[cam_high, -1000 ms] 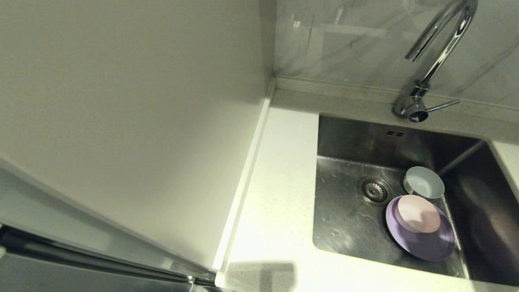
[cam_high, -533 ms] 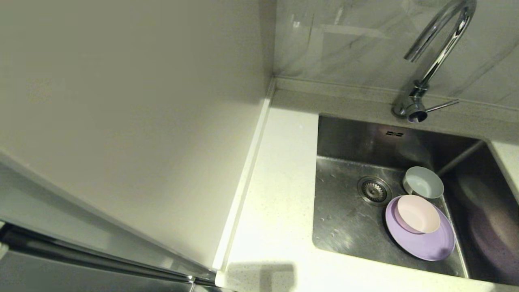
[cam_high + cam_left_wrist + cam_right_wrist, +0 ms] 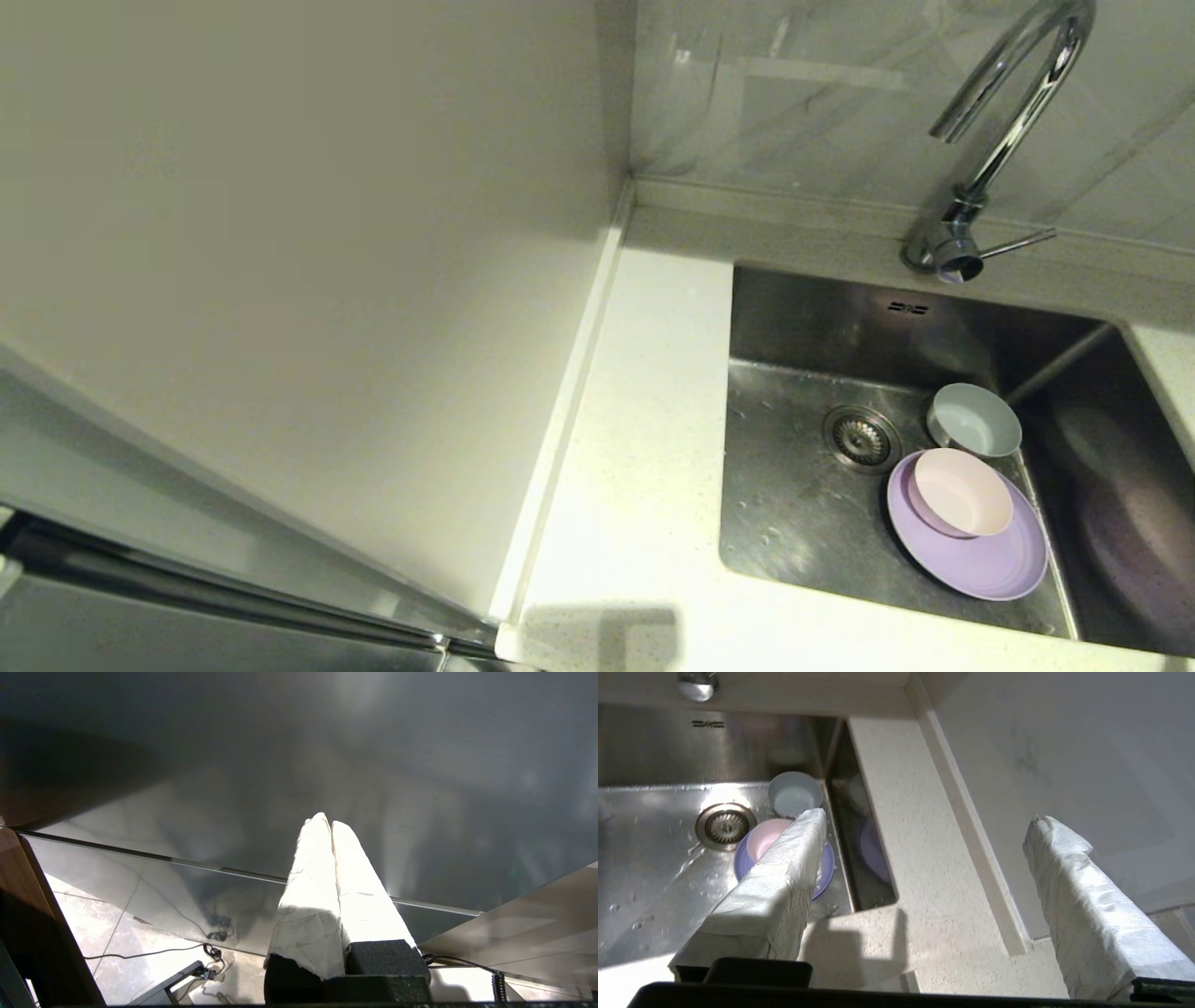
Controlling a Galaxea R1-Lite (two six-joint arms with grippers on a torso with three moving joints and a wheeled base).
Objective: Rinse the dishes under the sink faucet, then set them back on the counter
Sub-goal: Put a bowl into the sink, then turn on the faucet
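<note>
1. Head view: all three dishes are sitting in the sink (image 3: 803, 523), none on the bench (image 3: 635, 448) yet. Pink bowl (image 3: 963, 492) is resting on the purple plate (image 3: 971, 546); pale blue bowl (image 3: 977, 420) is standing just behind them, beside the drain (image 3: 861, 439). Faucet (image 3: 1008, 131) is standing at the back edge, no water running. No arm is showing here. Judging by this, rinsing may be done or not; lifting everything back out is still left.
2. Left wrist view: left gripper (image 3: 331, 823) is parked away from the sink, jaws pressed together, holding nothing. Glossy dark panel and tiled floor with cables are lying below it.
3. Right wrist view: right gripper (image 3: 924, 821) is hovering over the sink's near corner, jaws spread wide, holding nothing. One finger (image 3: 780, 877) is overlapping the plate and pink bowl in this view.
4. Surface and room: bench is white speckled stone with a raised back edge; sink floor is wet with droplets; plain cream wall panel (image 3: 280, 280) is standing on the left.
</note>
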